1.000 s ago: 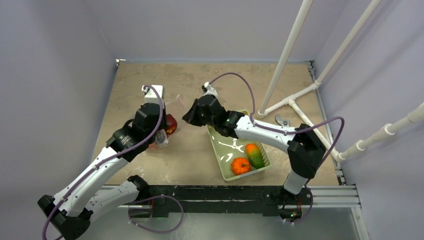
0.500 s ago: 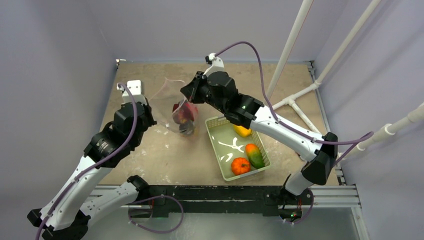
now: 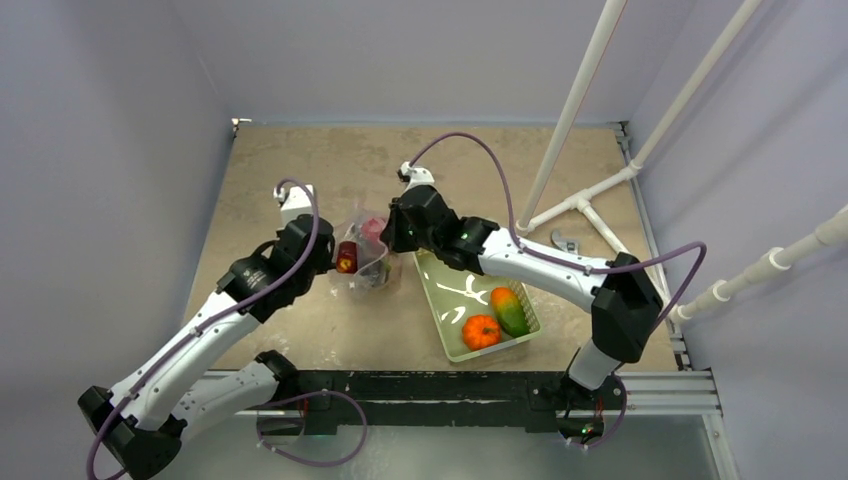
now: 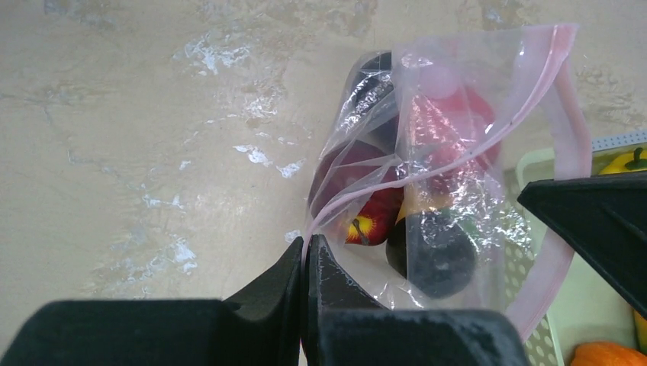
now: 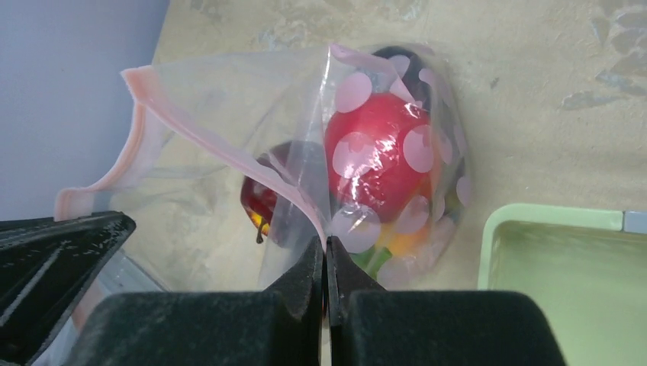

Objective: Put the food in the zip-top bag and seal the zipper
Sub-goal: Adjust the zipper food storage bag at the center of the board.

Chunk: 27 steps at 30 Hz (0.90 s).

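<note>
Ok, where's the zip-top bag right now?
In the top view the zip-top bag is mid-table, just left of the green basket, pinched at its pink rim by the left gripper and the right gripper.

This is a robotics lab test cell, not a home or kitchen. A scuffed tan table (image 3: 300, 170) is boxed in on its left, far and right sides by bare lavender-grey walls (image 3: 120, 120). A left robot arm (image 3: 200, 330) and a right robot arm (image 3: 540, 265), trailing purple cables (image 3: 470, 150), are mounted at the slotted aluminium rail (image 3: 660, 385) along the table's near edge. White plastic pipes (image 3: 580, 100) rise from the table's right side with a wrench (image 3: 565, 242) at their foot, and the produce is glossy plastic, like the toy pumpkin (image 3: 481, 331) in a pale green basket (image 3: 455, 300) towards the table's near-right corner.
</note>
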Tool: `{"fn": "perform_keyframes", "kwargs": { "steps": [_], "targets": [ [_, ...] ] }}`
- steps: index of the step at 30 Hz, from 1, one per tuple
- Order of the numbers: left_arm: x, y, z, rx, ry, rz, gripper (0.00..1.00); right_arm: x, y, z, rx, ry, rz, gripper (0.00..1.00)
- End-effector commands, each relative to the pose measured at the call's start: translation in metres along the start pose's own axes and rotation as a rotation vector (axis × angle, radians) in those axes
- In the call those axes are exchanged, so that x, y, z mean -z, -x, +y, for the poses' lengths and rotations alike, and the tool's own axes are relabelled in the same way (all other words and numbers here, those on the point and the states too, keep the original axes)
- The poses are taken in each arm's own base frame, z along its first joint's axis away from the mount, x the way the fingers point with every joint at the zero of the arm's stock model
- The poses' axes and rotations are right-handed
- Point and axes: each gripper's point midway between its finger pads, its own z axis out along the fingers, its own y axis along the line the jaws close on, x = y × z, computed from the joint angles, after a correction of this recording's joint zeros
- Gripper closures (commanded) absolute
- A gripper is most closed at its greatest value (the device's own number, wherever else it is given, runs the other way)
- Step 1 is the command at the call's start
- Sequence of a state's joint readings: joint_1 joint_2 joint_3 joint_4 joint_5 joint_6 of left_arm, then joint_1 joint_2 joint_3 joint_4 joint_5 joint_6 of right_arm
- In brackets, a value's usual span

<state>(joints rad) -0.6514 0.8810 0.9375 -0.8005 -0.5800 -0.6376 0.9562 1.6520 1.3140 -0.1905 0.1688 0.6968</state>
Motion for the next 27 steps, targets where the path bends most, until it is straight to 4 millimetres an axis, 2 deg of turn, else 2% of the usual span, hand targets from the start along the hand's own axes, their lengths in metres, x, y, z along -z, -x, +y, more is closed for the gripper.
{"fn": "perform_keyframes", "kwargs": {
  "steps": [1, 5, 8, 10, 13, 18, 21, 24, 27],
  "targets": [
    [0.016, 0.037, -0.012, 0.052, -0.053, -0.086, 1.0, 0.041, 0.074, 0.028, 0.004, 0.046, -0.2, 1.0],
    [0.039, 0.08, -0.009, 0.054, -0.049, -0.172, 1.0, 0.074, 0.122, 0.048, 0.01, 0.06, -0.302, 1.0],
    [0.058, 0.104, -0.002, 0.082, -0.043, -0.241, 1.0, 0.101, 0.153, 0.059, 0.001, 0.075, -0.381, 1.0],
    [0.065, 0.11, 0.008, 0.1, -0.023, -0.276, 1.0, 0.106, 0.16, 0.059, 0.004, 0.069, -0.402, 1.0],
    [0.064, 0.104, 0.016, 0.105, -0.001, -0.285, 1.0, 0.091, 0.147, 0.047, 0.005, 0.038, -0.372, 1.0],
    [0.027, 0.054, 0.012, 0.056, 0.041, -0.154, 1.0, 0.048, 0.098, 0.015, -0.029, 0.046, -0.261, 1.0],
    [0.013, 0.035, 0.005, 0.04, 0.03, -0.105, 1.0, 0.034, 0.074, -0.001, -0.04, 0.028, -0.209, 1.0],
    [0.013, 0.036, 0.001, 0.026, 0.017, -0.095, 1.0, 0.038, 0.074, -0.001, -0.044, 0.028, -0.206, 1.0],
    [0.025, 0.058, 0.0, 0.037, -0.005, -0.156, 1.0, 0.053, 0.094, 0.007, -0.046, 0.038, -0.256, 1.0]
  ]
}}
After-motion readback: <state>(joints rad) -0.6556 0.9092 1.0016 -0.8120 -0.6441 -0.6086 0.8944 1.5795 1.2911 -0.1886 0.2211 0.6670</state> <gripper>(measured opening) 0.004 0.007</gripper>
